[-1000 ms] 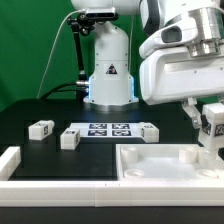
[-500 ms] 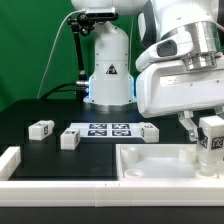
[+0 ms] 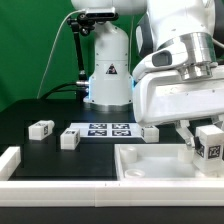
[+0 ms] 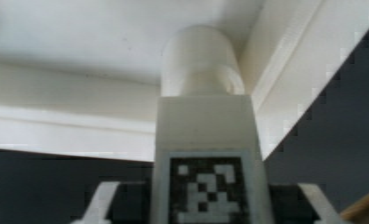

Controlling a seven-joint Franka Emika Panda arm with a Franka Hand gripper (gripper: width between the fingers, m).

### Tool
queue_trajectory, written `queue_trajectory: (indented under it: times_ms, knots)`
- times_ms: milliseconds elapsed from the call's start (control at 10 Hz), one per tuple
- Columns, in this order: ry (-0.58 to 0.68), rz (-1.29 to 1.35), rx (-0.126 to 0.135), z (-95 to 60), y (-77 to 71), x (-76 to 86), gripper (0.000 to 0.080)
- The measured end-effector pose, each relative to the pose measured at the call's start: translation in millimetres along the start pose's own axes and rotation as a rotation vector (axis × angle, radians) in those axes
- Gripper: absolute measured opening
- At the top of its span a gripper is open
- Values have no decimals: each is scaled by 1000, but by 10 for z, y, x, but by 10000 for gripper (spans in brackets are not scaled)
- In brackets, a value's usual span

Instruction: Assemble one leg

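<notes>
Only b/w tag (image 4: 207, 190) on leg (image 3: 209, 142)

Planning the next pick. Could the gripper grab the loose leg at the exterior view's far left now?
Probably not yet: the gripper is shut on another leg over the tray-like piece. The far-left leg itself lies uncovered on the table.

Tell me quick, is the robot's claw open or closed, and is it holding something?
The gripper is closed, holding the leg, a small white block with a black-and-white tag on it.
</notes>
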State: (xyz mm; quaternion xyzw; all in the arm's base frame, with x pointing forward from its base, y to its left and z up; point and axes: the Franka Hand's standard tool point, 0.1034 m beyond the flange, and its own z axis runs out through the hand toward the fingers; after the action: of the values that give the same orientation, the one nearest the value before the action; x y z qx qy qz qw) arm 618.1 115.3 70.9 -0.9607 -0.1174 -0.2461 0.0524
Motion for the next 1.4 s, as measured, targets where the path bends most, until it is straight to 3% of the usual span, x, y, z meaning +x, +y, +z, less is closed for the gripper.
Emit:
queue_trajectory:
  times_ms: [500,600,700,800,900,1400]
  knots:
    - [63,2,-24,-22,-40,-51,290]
    - [63,2,-24,-22,-40,-51,368]
    - [63,2,-24,-22,-41,-51,368]
    - [63,1,-24,-22,-41,-51,547]
    - [63,2,-24,-22,-41,-51,628]
    - [60,1,-23,-29,-39,-42,649]
